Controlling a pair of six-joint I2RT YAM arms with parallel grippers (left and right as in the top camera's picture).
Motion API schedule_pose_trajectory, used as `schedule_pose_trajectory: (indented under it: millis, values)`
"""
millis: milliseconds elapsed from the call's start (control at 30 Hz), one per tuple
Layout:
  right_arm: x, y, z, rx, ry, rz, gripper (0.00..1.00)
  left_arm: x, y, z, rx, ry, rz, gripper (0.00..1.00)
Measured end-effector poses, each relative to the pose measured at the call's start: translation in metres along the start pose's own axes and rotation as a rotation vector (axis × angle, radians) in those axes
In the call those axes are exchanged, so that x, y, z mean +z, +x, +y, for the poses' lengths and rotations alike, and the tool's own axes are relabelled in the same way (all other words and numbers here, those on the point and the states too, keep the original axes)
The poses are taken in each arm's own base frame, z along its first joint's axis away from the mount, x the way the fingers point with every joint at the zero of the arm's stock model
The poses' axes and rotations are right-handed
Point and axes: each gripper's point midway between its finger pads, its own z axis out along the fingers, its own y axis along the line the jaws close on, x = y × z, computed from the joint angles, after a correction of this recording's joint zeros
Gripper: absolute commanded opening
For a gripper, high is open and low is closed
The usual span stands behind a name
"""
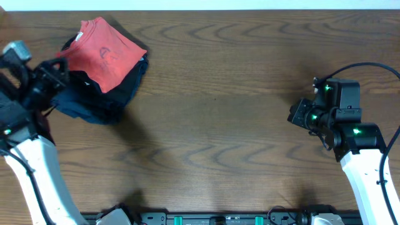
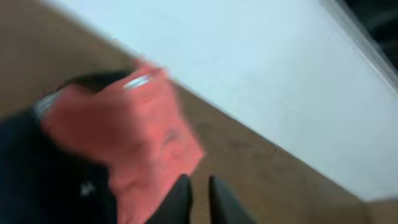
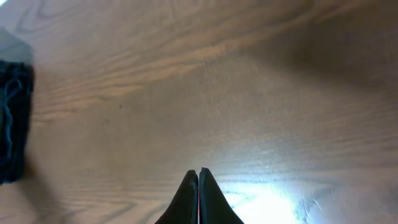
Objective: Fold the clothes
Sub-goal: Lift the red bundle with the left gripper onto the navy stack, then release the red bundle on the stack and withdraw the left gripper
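The coral-red T-shirt [image 1: 103, 53] lies folded on top of a stack of navy garments [image 1: 103, 100] at the table's far left. It shows blurred in the left wrist view [image 2: 137, 130]. My left gripper [image 1: 61, 70] is at the left edge of that stack. In its wrist view its fingers [image 2: 199, 182] are slightly apart and hold nothing, with their tips by the shirt's edge. My right gripper [image 1: 295, 116] is over bare wood at the right, far from the shirt. Its fingers [image 3: 199, 172] are pressed together and empty.
The dark garment stack shows at the left edge of the right wrist view [image 3: 12, 124]. The wooden table [image 1: 219, 125] spans the view. A white wall [image 2: 280, 74] runs behind the table's far edge. Black hardware [image 1: 219, 219] sits along the front edge.
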Motion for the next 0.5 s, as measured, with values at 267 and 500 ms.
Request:
schedule_pose_trajectory:
  millis: [267,500]
  values:
    - [0.0,-0.006,0.003,-0.006,-0.012,-0.022,0.01,0.079,0.061,-0.035,0.33,0.098,0.172,0.14]
    - [0.0,0.003,0.001,0.001,-0.009,0.013,0.01,0.151,0.094,0.054,0.447,-0.203,0.227,0.13]
